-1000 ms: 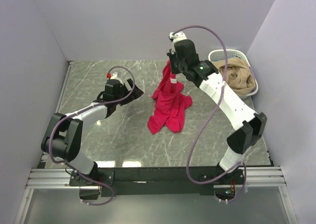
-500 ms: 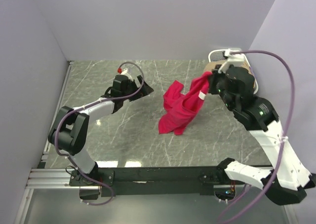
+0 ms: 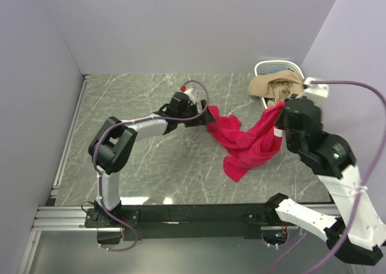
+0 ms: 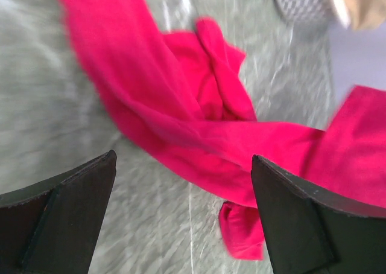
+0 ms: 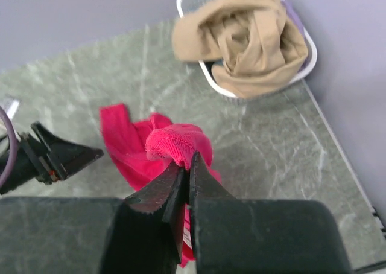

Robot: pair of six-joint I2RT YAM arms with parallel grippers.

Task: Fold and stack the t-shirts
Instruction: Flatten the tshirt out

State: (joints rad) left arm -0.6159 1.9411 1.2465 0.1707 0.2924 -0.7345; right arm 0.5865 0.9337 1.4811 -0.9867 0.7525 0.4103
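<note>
The table [image 3: 151, 165] has a grey-green marbled top. 1 red t-shirt [image 3: 241, 147] lies crumpled right of centre, its right end raised off the surface. 1 white lattice basket [image 3: 276, 65] stands at the far right corner, seemingly holding tan cloth [image 3: 271, 86].

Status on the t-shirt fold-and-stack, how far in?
Done: nothing; no folded shirt or stack shows. In hand: the right gripper is shut on an edge of the red t-shirt, holding it up while the rest trails crumpled on the table; the left gripper is open at its far end. Left: flattening and folding it, then the tan garment heaped in the white basket.
</note>
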